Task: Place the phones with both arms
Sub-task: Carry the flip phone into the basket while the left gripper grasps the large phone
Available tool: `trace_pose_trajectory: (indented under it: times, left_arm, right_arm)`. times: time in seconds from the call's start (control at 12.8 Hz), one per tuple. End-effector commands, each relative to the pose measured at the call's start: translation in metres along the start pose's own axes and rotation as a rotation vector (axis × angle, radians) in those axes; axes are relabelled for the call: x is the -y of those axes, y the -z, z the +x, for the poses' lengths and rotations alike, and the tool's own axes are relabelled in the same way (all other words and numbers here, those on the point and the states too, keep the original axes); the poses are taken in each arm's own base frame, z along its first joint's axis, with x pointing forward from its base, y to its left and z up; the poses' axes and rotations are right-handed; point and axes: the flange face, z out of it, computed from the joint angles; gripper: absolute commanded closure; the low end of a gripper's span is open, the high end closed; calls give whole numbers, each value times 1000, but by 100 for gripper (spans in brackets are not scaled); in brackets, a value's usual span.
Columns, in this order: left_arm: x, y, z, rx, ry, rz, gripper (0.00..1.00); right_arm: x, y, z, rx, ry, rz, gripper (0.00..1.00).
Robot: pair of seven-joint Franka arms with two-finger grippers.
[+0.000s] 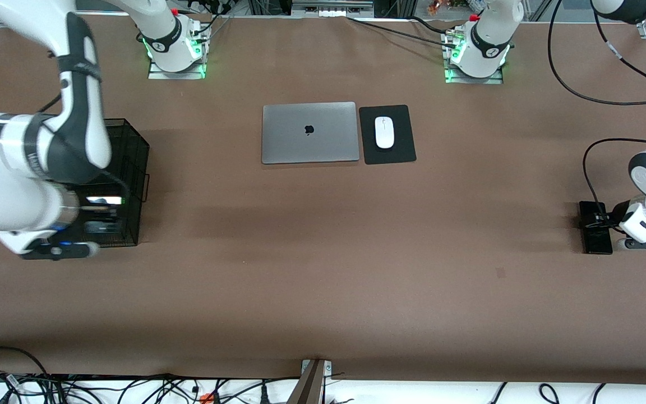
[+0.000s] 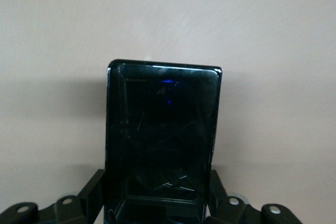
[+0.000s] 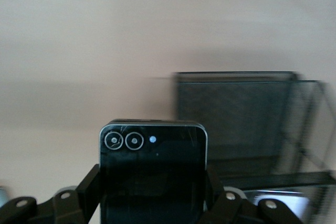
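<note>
A black phone [image 2: 163,124] is held just above the brown table at the left arm's end [image 1: 596,238]. My left gripper [image 2: 157,192] is down at it [image 1: 603,221], its fingers [image 2: 93,192] pressed to the phone's two long edges, so it is shut on the phone. My right gripper [image 3: 152,182] is shut on a squarish dark phone [image 3: 152,156] with two camera circles, held up beside the black mesh basket [image 3: 236,119]. In the front view the end of that gripper and its phone show past the right arm's forearm, against the basket.
The mesh basket [image 1: 132,140] stands at the right arm's end of the table, with a pale flat thing [image 3: 278,198] showing low in it. A shut silver laptop [image 1: 309,132] and a white mouse [image 1: 384,132] on a black pad [image 1: 401,151] lie mid-table near the bases.
</note>
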Motion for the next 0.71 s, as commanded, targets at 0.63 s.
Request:
trace_pose_trajectory:
  times: [0.63]
  left_arm:
    - [-248, 191, 75, -104, 16, -176, 64]
  right_arm:
    - [-84, -125, -6, -114, -30, 137, 66]
